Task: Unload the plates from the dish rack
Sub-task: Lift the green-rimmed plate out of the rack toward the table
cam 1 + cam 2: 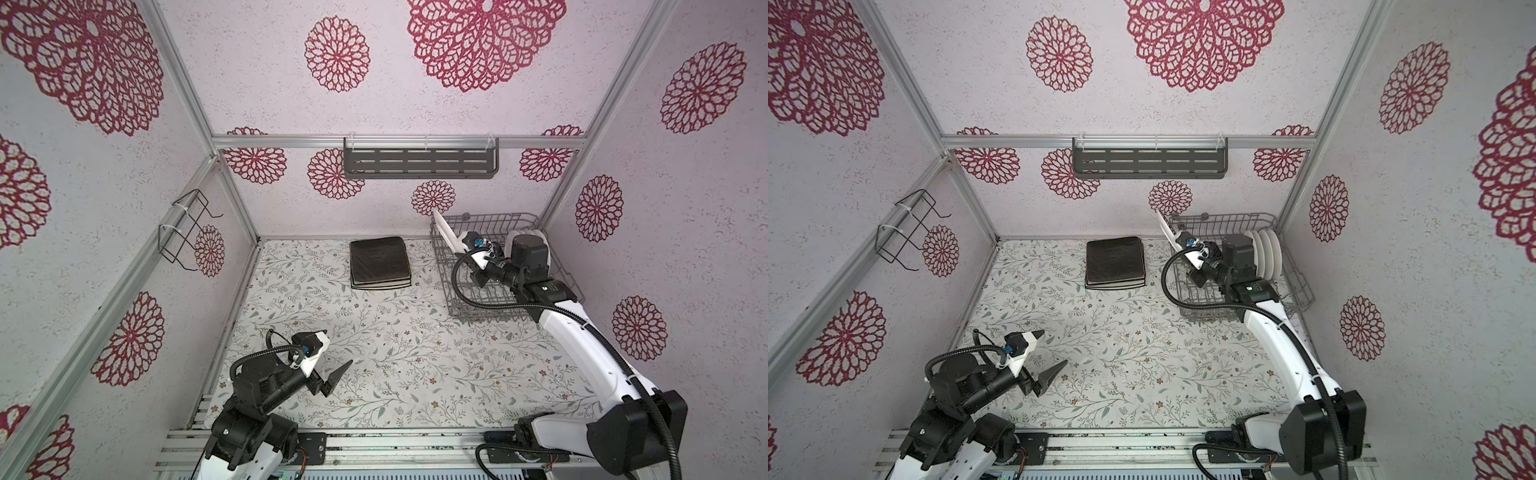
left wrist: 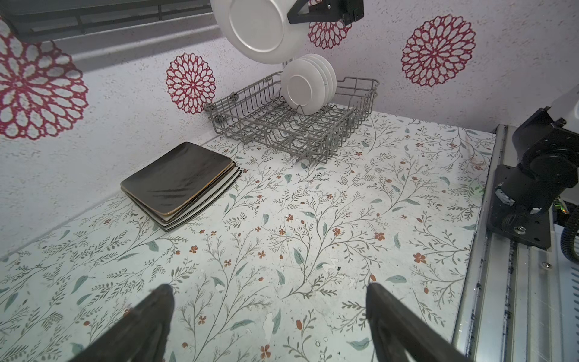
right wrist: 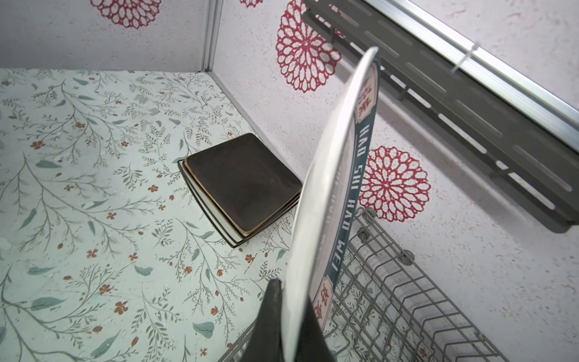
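At the table's far right corner, both top views: dish rack with a row of white plates upright; one round plate raised over its left side. Stack of square plates, black uppermost, at mid far edge. Left gripper spread wide near the front left corner. Left wrist: rack plates show plain backs. Right wrist: right gripper pinches the raised plate's rim; face reads "HAO SHI HAO WEI".
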Robot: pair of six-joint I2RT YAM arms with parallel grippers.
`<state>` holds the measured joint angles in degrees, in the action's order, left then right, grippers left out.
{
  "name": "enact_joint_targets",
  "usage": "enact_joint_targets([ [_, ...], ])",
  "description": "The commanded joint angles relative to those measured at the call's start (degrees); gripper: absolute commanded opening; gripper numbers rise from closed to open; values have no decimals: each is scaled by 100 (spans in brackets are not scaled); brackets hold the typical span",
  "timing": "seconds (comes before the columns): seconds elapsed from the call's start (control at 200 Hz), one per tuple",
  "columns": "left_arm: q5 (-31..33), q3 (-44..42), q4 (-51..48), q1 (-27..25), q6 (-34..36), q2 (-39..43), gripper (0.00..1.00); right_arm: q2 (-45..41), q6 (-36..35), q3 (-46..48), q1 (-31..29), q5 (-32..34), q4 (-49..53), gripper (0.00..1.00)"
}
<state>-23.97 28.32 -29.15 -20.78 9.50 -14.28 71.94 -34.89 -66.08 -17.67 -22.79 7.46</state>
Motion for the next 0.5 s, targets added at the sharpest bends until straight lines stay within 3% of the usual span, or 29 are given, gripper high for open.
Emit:
enact_joint_targets([
  [0.0, -124, -62, 145, -41, 83, -48, 97, -519, -604, 247, -529, 610, -436, 0],
  [0.22, -161, -81, 164, -46, 70, -13, 97, -879, -1115, 1069, -1631, 1531, -917, 0],
  [0.495, -177, -81, 155, -43, 76, 74, 97, -746, -1656, 1662, -2680, 2324, -1533, 0],
])
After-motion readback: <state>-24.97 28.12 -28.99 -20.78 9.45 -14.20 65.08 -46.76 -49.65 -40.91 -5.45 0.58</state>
